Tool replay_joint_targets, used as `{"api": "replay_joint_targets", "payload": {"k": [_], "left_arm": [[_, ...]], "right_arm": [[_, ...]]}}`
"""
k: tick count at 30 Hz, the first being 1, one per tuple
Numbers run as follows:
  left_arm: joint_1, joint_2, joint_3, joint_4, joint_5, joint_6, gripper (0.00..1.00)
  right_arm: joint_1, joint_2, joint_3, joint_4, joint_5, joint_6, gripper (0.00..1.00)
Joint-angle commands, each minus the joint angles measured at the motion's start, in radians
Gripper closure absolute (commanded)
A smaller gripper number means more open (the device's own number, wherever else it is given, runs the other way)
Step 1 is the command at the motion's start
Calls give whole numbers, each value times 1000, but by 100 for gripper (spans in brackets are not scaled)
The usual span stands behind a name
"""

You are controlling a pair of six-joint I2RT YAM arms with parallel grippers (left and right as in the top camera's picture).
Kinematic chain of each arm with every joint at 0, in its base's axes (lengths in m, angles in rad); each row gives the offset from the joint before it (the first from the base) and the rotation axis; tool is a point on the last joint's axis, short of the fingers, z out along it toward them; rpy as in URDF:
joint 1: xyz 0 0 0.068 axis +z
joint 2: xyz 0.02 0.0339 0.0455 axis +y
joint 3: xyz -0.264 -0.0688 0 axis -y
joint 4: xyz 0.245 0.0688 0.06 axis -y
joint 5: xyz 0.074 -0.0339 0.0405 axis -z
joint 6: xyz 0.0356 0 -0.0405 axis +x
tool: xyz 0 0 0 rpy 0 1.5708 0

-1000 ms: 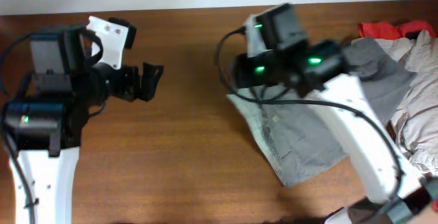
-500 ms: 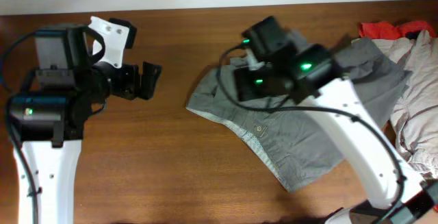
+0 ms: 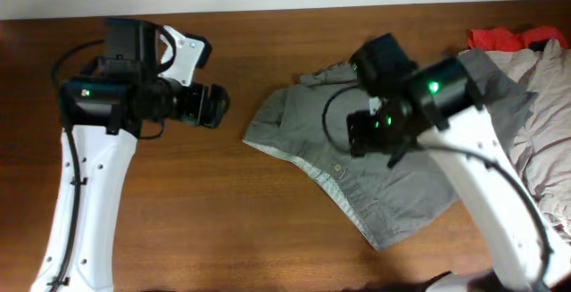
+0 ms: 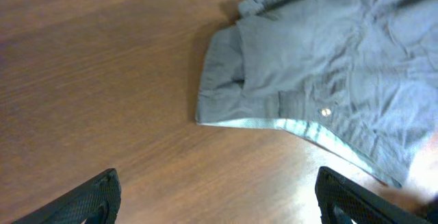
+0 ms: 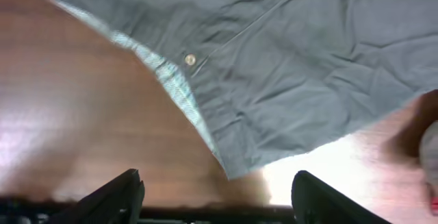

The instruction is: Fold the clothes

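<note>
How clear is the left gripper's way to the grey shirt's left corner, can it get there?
Probably yes. The left gripper hangs open just left of the grey shirt, with only table surface between them. The right arm sits over the shirt's middle, away from that corner.

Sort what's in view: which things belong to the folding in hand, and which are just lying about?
In the job: grey shirt, spread on the table; left gripper and right gripper, both open.
Lying about: pale clothes heap and red garment, untouched at the right edge.
</note>
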Motion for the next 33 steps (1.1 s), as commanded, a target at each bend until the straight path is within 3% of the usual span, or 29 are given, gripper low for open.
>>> {"api": "replay_joint_targets", "payload": {"k": [1, 7, 8, 14, 19, 28, 33], "left_arm": [[-37, -18, 7, -63, 18, 27, 9], [-82, -17, -3, -89, -34, 45, 8], [-87, -17, -11, -67, -34, 39, 1], [-99, -15, -94, 114, -35, 3, 1], [-99, 4, -101, 152, -34, 4, 1], [-99, 11, -101, 152, -34, 4, 1], [-99, 11, -101, 155, -34, 4, 1]], "right_arm": [[128, -172, -8, -29, 180, 147, 25], [324, -360, -160, -1, 328, 394, 5], [332, -384, -220, 20, 332, 427, 1], [332, -407, -553, 175, 293, 464, 1], [302, -351, -800, 340, 221, 464, 1], [167, -235, -975, 444, 114, 462, 0], [163, -176, -1030, 497, 48, 455, 5]]}}
